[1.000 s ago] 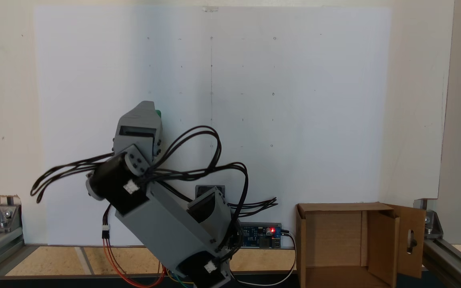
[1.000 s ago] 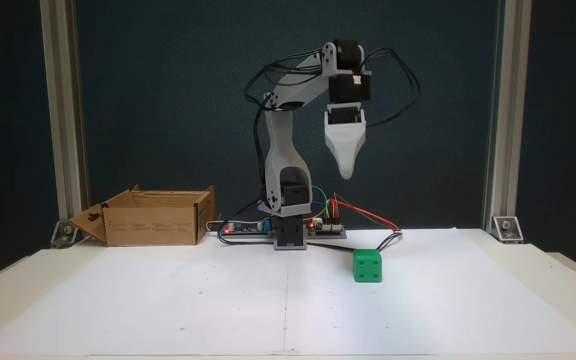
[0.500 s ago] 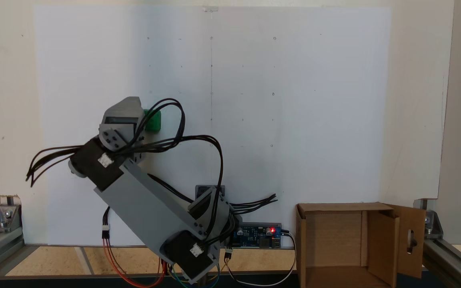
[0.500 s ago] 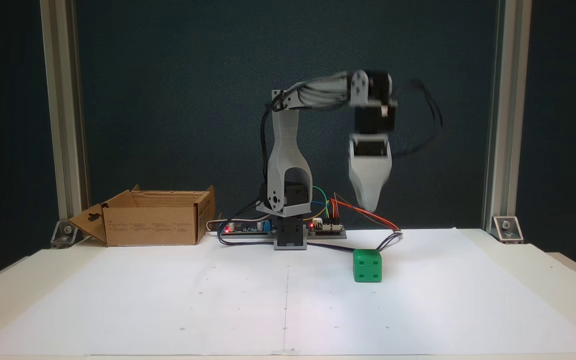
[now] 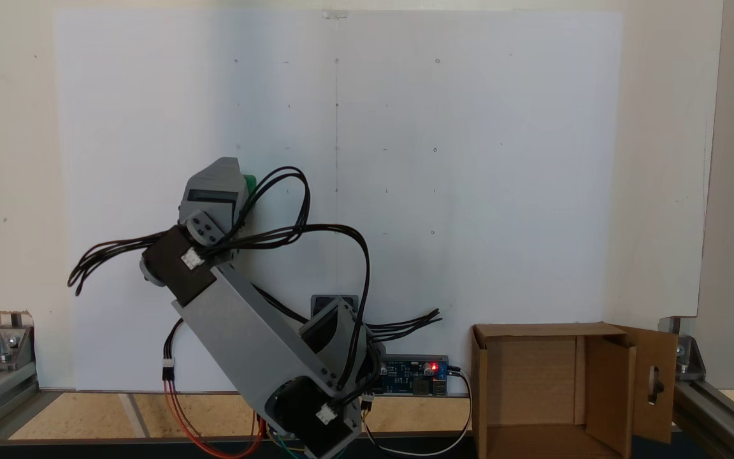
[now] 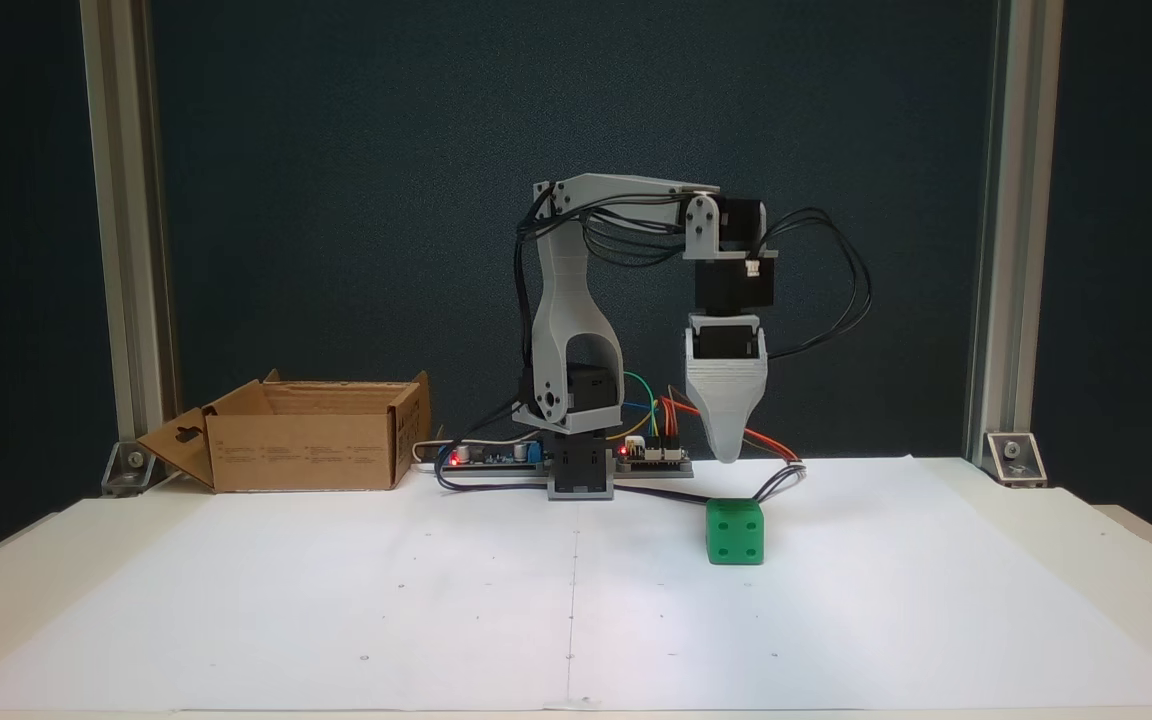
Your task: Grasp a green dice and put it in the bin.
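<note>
The grey plastic gripper (image 6: 725, 458) is hanging point-down above the small bright green cube-shaped dice (image 6: 735, 532), apart from it, with a clear gap of air between tip and top face. Its two jaws are lining up one behind the other in the front-facing fixed view, and the arm's own housing is covering them from above, so whether they are spread or closed cannot be told. The dice is sitting on the white paper sheet (image 6: 336, 600) covering the tabletop, about midway between the sheet's front and back edges and right of the arm's base in that view; from above, only a green sliver (image 5: 250, 183) is peeking out beside the wrist. The brown corrugated cardboard bin (image 6: 308, 448) is standing well apart at the tabletop's back left corner, flaps open.

The dice looks rigid and light, probably smooth plastic that could slip. Its rounded corners suggest squeezing two opposite flat faces, squarely, around mid-height.
</note>
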